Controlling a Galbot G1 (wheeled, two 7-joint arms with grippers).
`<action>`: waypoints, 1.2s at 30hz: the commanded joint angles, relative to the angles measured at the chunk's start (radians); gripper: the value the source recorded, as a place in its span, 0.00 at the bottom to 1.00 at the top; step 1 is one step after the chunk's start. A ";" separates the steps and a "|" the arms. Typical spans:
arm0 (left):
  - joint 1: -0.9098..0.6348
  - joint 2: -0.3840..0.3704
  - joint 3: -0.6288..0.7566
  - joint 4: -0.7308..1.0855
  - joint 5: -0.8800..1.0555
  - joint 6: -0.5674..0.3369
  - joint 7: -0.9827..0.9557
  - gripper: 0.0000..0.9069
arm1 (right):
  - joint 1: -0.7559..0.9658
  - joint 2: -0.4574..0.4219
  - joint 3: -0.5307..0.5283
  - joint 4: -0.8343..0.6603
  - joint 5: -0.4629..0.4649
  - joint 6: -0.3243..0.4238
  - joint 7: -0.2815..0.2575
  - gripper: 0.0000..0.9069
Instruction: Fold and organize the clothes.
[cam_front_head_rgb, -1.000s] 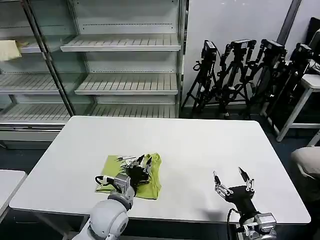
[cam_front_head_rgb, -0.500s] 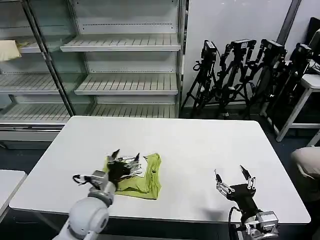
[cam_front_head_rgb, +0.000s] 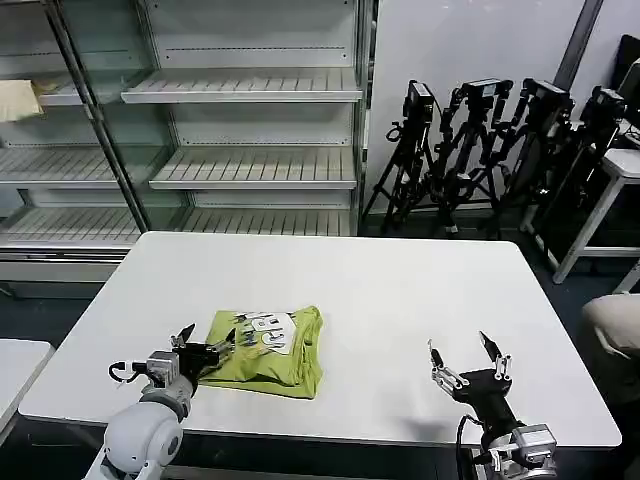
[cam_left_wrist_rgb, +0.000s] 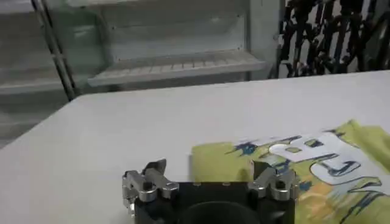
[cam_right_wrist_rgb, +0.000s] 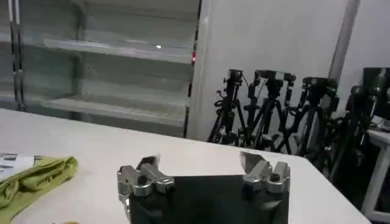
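Lime-green shirt lies folded on the desk, the left tool now drawn off it, jaws wide and empty, suggesting folding is done; right tool waits wide.

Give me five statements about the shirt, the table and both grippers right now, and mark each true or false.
1. The shirt lies folded on the white table. True.
2. The left gripper is clamped on the shirt. False: it is open and holds nothing, at the shirt's left edge.
3. The right gripper is open above the table's near right part, apart from the shirt. True.
4. The shirt is plain on top. False: a white printed panel with lettering faces up.
5. Camera tripods stand on the table. False: they stand on the floor behind it.
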 joint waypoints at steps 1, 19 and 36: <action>0.014 0.016 -0.020 0.041 -0.025 0.011 0.002 1.00 | -0.005 -0.001 0.002 0.008 -0.003 -0.001 0.000 1.00; 0.015 -0.008 0.020 0.054 -0.044 0.011 0.017 0.01 | -0.008 -0.009 0.001 0.011 0.004 0.001 -0.001 1.00; 0.051 0.301 -0.397 0.023 0.183 0.007 0.200 0.00 | 0.028 -0.017 -0.031 0.008 0.003 0.004 0.000 1.00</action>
